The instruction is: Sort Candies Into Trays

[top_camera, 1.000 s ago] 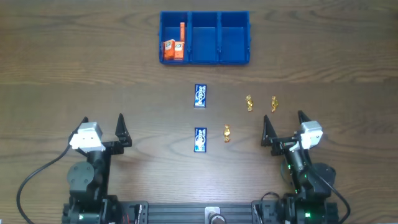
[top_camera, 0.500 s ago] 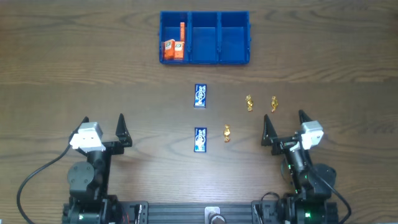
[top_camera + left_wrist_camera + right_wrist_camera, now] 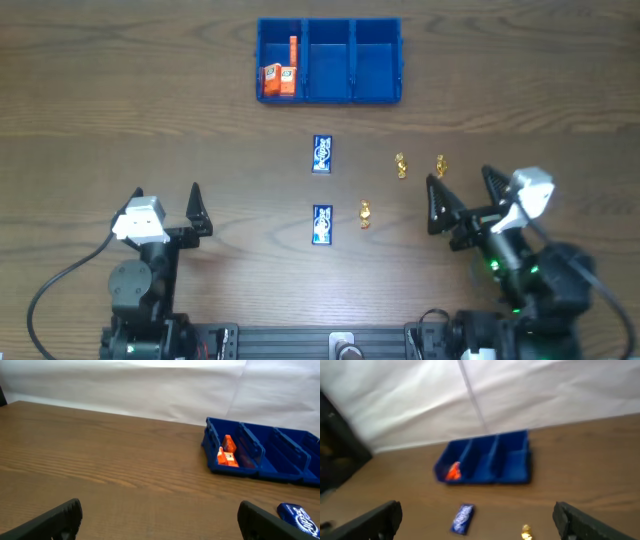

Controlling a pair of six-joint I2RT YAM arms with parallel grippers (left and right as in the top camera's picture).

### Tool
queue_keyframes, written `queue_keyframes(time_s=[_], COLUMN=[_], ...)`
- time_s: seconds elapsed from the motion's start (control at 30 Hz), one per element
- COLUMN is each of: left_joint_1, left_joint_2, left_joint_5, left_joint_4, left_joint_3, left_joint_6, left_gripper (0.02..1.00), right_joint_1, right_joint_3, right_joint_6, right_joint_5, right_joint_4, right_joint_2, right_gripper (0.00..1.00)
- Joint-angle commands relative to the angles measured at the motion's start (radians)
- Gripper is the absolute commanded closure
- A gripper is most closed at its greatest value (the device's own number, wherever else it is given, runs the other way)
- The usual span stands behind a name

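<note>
worktop of brown wood grain (image 3: 120, 90) carries a blue plastic three-compartment tray (image 3: 329, 65) at its far side, centred. orange candy packets (image 3: 280, 78) sit in the tray's left compartment, one standing upright beside the others.

loose items on the wood, all outside the tray:
- far blue wrapped candy bar (image 3: 322, 154), lying flat between the tray and the arms.
- near blue wrapped candy bar (image 3: 322, 223), in line with the first, closer to the arm bases and well apart from it.
- first gold-wrapped candy (image 3: 366, 213), just beside the near bar on its right, not touching.
- second gold-wrapped candy (image 3: 401, 165) and third gold-wrapped candy (image 3: 440, 166), side by side, right of the far bar.

left gripper (image 3: 165, 190): fingers spread wide, holding nothing, over bare wood well left of the near bar.

right gripper (image 3: 459, 176): fingers spread wide, holding nothing, near the third gold-wrapped candy. contact with it is not seen. its wrist view looks toward the tray across one blue bar.
</note>
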Motion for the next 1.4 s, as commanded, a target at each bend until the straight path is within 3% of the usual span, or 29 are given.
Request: queue_keyframes(time_s=[0.03,0.27,0.5,0.8,1.03,1.4], left_joint_1=[0.003,0.003,0.003,0.003,0.003,0.003], left_joint_2=[0.0,0.0,0.0,0.0,0.0,0.0], left_joint_5=[0.001,0.001,0.001,0.001,0.001,0.001], left_joint_4=[-0.017,-0.017,-0.017,-0.017,-0.017,-0.017], left_joint_3=[-0.033,-0.033,-0.033,-0.033,-0.033,-0.033], left_joint_6=[0.013,0.013,0.013,0.013,0.013,0.013], left_gripper=[0.02,0.02,0.02,0.023,0.02,0.02], right_joint_1=[0.0,0.113,0.459,0.743,0.837,0.864], right_joint_3=[0.257,0.536,0.673,0.672,0.671,0.669], right_joint_6=[-0.084,-0.084,0.113,0.34,0.452,0.517], right_joint_5=[-0.229,-0.21,0.083,0.266,0.325,0.303], right_joint_4=[-0.168,-0.462,-0.642,-0.648,-0.635,-0.554], right_joint_2=[0.236,0.571,0.901,1.212,1.386,1.58], right_gripper=[0.003,0.003,0.003,0.003,0.003,0.003])
